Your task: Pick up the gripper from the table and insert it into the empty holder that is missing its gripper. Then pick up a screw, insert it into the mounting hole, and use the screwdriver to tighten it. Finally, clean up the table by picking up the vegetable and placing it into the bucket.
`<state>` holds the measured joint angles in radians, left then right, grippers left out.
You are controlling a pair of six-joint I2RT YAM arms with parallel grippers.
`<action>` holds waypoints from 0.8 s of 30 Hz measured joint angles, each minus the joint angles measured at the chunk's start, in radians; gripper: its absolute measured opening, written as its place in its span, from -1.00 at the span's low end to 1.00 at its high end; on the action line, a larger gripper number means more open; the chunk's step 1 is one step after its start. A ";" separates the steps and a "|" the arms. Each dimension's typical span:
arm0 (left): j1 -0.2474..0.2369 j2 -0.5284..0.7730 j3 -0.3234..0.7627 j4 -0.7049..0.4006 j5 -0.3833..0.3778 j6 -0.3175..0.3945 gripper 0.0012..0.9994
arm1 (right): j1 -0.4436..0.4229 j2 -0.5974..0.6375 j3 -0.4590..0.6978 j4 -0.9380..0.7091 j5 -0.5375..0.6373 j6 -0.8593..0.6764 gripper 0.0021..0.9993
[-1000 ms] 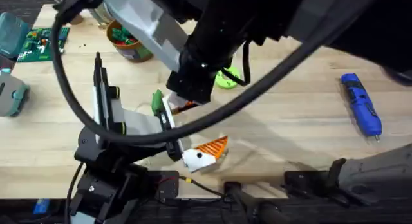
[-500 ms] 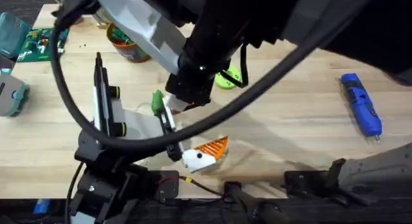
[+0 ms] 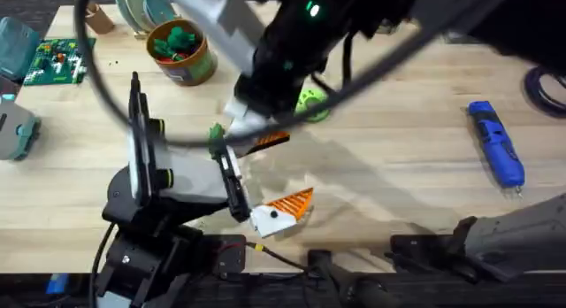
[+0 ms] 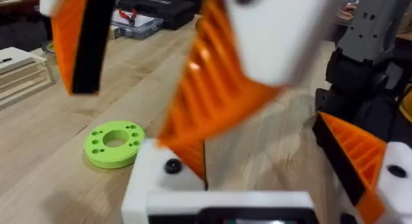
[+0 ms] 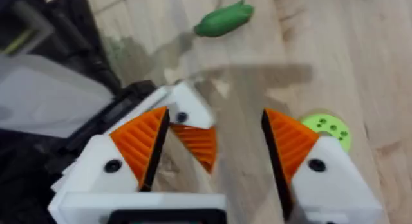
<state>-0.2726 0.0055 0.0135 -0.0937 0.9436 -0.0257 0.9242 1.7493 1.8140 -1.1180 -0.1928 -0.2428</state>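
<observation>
over the last second my right arm [image 3: 292,51] has lifted and swung toward the far side of the table in the overhead view, so the bucket [image 3: 181,51], half covered before, now shows whole with green toys inside. its cable loop has risen off the left arm [image 3: 146,157]. an orange wedge [image 3: 270,140] now shows clear beside the vegetable [image 3: 215,138], where only a sliver showed before. the right gripper [image 5: 212,143] has its jaws spread above the left arm's finger, the lime-green disc [image 5: 328,127] beside it.
</observation>
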 joint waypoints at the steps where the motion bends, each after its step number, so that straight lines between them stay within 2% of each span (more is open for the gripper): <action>1: 0.000 0.000 0.000 0.000 0.000 0.000 0.99 | -0.019 0.000 0.004 0.002 -0.001 0.004 0.76; 7: 0.000 0.000 0.000 0.000 0.000 0.000 0.98 | -0.157 0.000 0.006 0.000 -0.004 0.059 0.77; 9: 0.000 0.000 0.000 0.000 0.000 0.001 0.86 | -0.200 0.000 0.006 -0.004 -0.003 0.081 0.77; 11: 0.000 0.000 0.000 0.000 0.000 0.003 0.56 | -0.241 0.000 0.006 -0.007 -0.003 0.094 0.77; 16: 0.000 0.000 0.000 0.000 0.003 0.007 -0.91 | -0.312 0.000 0.006 -0.008 -0.003 0.111 0.77; 17: 0.000 0.000 0.000 0.000 0.003 0.009 -0.97 | -0.323 0.000 0.006 -0.008 -0.003 0.113 0.77; 24: 0.000 0.000 0.000 0.000 0.003 0.010 -0.97 | -0.398 -0.001 0.006 -0.035 0.045 0.135 0.77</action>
<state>-0.2726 0.0053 0.0135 -0.0937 0.9463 -0.0154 0.5262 1.7480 1.8202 -1.1533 -0.1481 -0.1082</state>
